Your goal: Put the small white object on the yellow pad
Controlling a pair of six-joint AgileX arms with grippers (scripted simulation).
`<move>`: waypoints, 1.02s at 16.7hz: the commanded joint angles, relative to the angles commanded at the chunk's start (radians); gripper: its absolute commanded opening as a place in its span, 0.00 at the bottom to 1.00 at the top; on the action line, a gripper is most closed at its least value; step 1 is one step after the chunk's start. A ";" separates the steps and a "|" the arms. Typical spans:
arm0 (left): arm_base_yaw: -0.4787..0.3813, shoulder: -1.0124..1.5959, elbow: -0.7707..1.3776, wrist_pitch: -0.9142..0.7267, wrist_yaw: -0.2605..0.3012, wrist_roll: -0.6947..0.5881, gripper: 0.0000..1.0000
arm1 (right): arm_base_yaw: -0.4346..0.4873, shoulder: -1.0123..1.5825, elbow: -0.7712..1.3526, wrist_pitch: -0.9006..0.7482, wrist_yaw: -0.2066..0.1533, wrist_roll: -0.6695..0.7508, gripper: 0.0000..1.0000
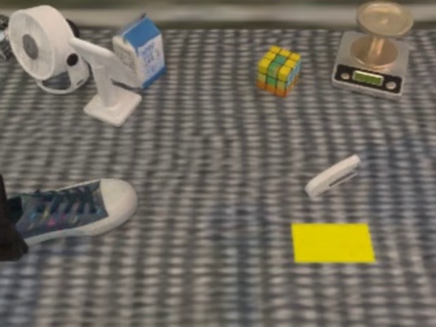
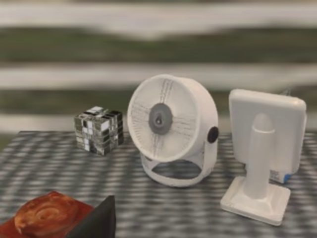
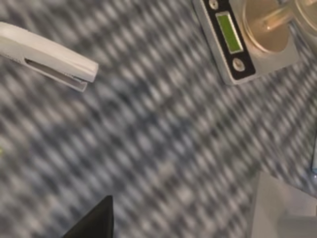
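The small white object (image 1: 333, 176) lies slanted on the patterned cloth at the right of the table, a dark slit along its side; the right wrist view shows it too (image 3: 47, 57). The yellow pad (image 1: 333, 242) lies flat just in front of it, apart from it by a short gap. Only a dark edge of my right gripper (image 3: 94, 223) shows in its wrist view, away from the white object; the top view does not show it. My left arm (image 1: 8, 228) is parked at the table's left edge, its gripper (image 2: 96, 223) facing the back left corner.
A white fan (image 1: 42, 46), a white L-shaped stand (image 1: 109, 85) and a blue-white carton (image 1: 142, 51) stand at the back left. A multicoloured cube (image 1: 278, 70) and a kitchen scale (image 1: 372, 58) are at the back. A sneaker (image 1: 75, 208) lies front left.
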State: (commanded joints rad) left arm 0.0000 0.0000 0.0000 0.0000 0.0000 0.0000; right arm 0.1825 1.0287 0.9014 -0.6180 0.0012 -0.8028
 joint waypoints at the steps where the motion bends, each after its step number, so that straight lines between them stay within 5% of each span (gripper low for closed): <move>1: 0.000 0.000 0.000 0.000 0.000 0.000 1.00 | 0.018 0.115 0.091 -0.066 0.001 -0.082 1.00; 10: 0.000 0.000 0.000 0.000 0.000 0.000 1.00 | 0.160 0.925 0.782 -0.553 0.002 -0.707 1.00; 17: 0.000 0.000 0.000 0.000 0.000 0.000 1.00 | 0.202 1.153 1.006 -0.684 0.003 -0.893 1.00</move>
State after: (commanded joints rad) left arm 0.0000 0.0000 0.0000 0.0000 0.0000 0.0000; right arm 0.3844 2.1822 1.9069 -1.3016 0.0037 -1.6956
